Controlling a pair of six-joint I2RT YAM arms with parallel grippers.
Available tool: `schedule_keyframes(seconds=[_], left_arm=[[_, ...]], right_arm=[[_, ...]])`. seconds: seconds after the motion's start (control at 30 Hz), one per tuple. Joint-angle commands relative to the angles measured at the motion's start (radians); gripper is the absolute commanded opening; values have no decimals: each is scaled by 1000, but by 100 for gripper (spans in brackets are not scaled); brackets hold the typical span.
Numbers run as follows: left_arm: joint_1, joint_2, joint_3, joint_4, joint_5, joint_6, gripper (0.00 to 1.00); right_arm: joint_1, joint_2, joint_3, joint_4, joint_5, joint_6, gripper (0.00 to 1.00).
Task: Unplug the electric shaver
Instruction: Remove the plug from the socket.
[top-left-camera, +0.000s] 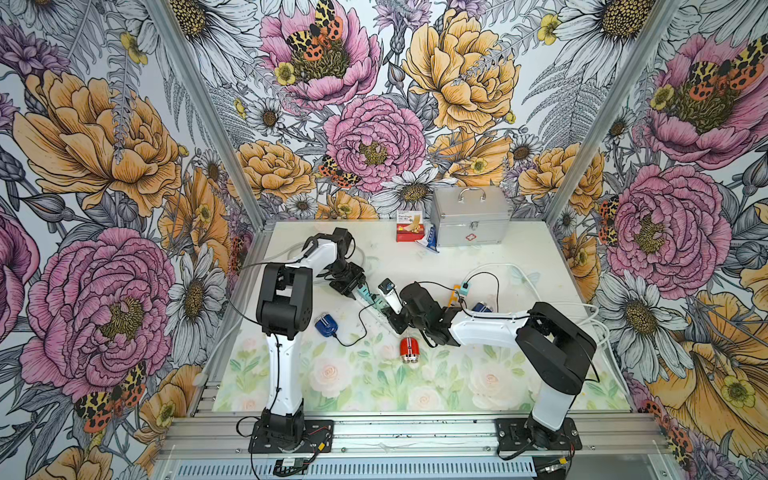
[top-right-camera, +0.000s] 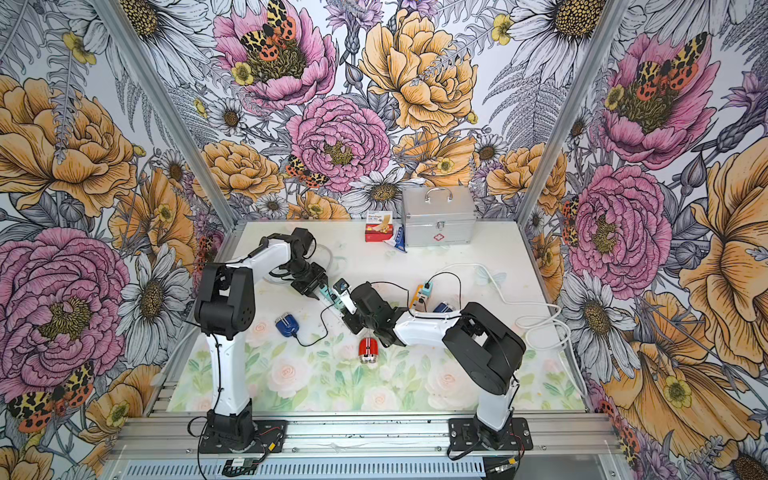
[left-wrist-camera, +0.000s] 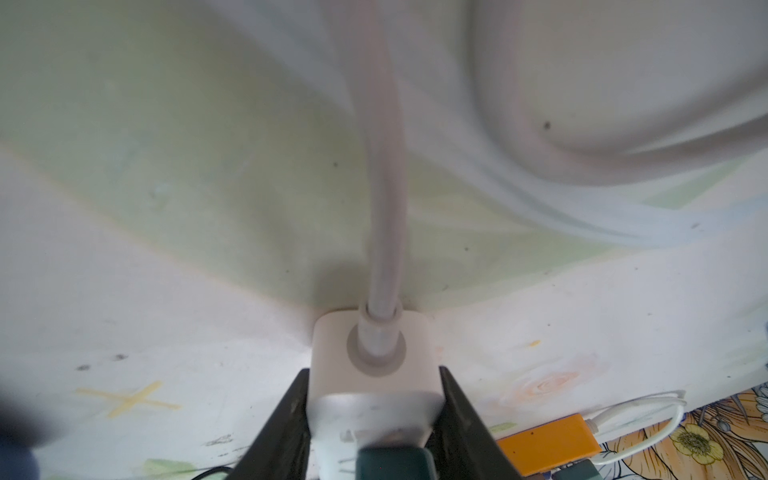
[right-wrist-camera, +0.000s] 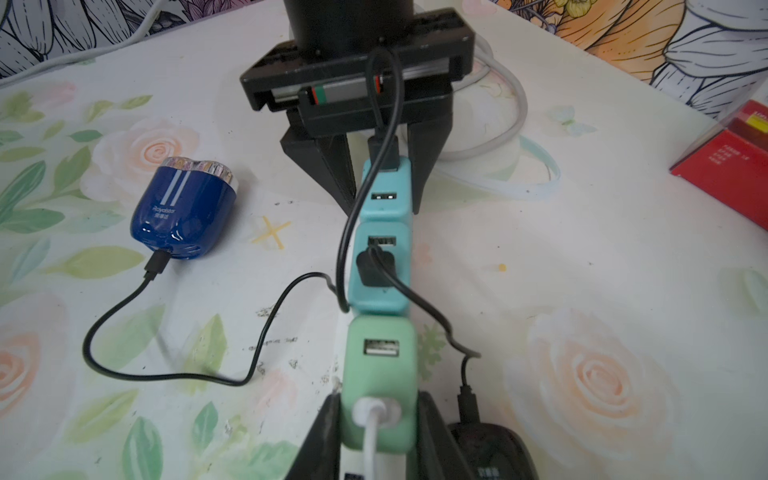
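**Power strip (right-wrist-camera: 378, 301) held at one end**

The left gripper (left-wrist-camera: 374, 374) is closed on the white cable end of the power strip; the right gripper (right-wrist-camera: 378, 401) is closed on its green block. In both top views they meet at frame centre. The blue shaver (top-left-camera: 327, 325) lies on the table (top-left-camera: 332, 386), lower left of them, a black cable (right-wrist-camera: 156, 262) plugged into it.
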Motion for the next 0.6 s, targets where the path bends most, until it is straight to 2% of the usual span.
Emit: schedule_keyframes(seconds=[0.0, 0.1, 0.2, 0.27, 0.47, 0.57], left_arm=[[1, 40, 24, 72, -19, -50, 44], [0, 44, 27, 72, -20, -55, 44], [3, 47, 33, 72, -19, -55, 44], [4, 49, 38, 72, -20, -49, 44], [5, 46, 43, 72, -28, -44, 45], [4, 49, 39, 72, -32, -43, 45]], right_arm=[[92, -14, 32, 44, 3, -106, 7], [116, -6, 53, 38, 110, -190, 6], [119, 4, 74, 15, 176, -196, 5], [112, -2, 79, -4, 174, -167, 3], [25, -49, 52, -19, -73, 38, 4], [7, -35, 52, -3, -208, 70, 5]])
